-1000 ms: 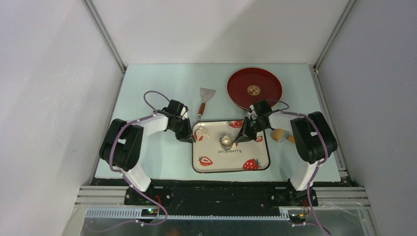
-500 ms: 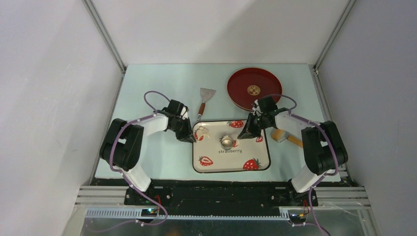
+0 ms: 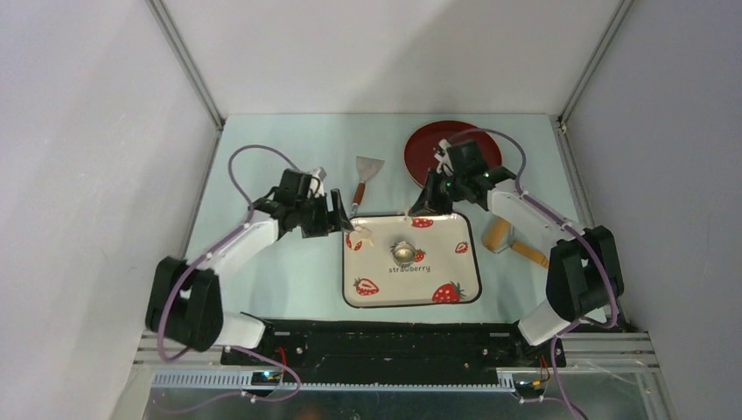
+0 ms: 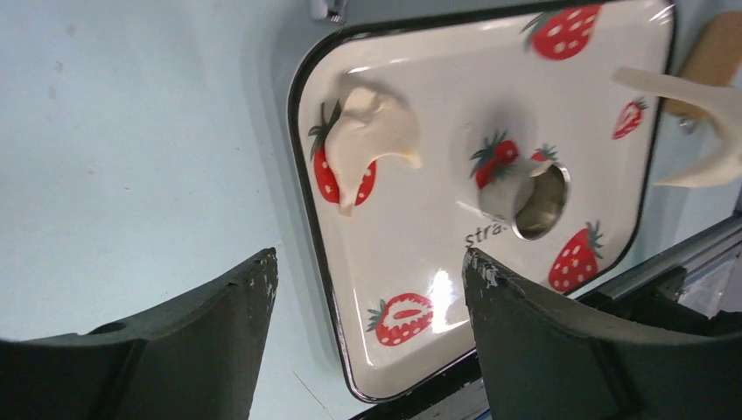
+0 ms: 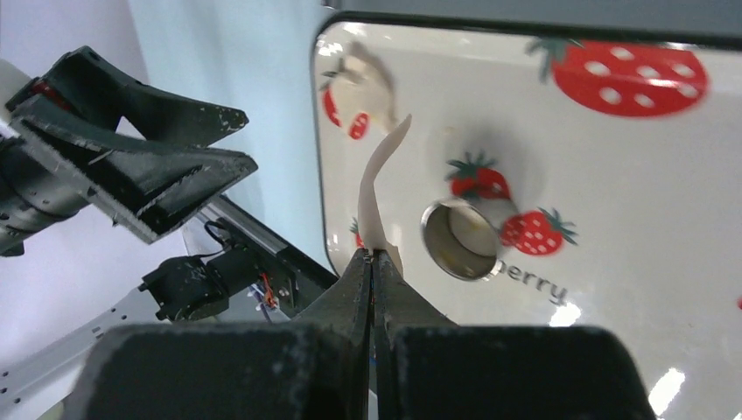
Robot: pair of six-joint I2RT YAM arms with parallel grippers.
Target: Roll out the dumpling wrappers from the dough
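Observation:
On the strawberry tray (image 3: 437, 271) (image 4: 437, 96) (image 5: 630, 201) a pale lump of dough (image 3: 360, 236) (image 4: 372, 131) (image 5: 367, 70) lies at the far left corner. My right gripper (image 3: 420, 206) (image 5: 374, 254) is shut on a thin curved scrap of dough (image 5: 378, 192) (image 4: 691, 96) that hangs above the tray's far edge. My left gripper (image 3: 337, 213) (image 4: 369, 258) stands open, holding nothing, above the tray's left rim. No dumpling wrappers are in view.
A shiny metal cutter ring (image 3: 403, 253) (image 4: 538, 201) (image 5: 459, 241) stands mid-tray. A red plate (image 3: 424, 144) sits behind the right arm, partly hidden. There is a scraper (image 3: 366, 171) behind the tray and a wooden rolling pin (image 3: 512, 241) to its right.
My left gripper has opened and drawn up and back from the tray's left edge. My right gripper has lifted toward the plate with the dough scrap, uncovering the rolling pin.

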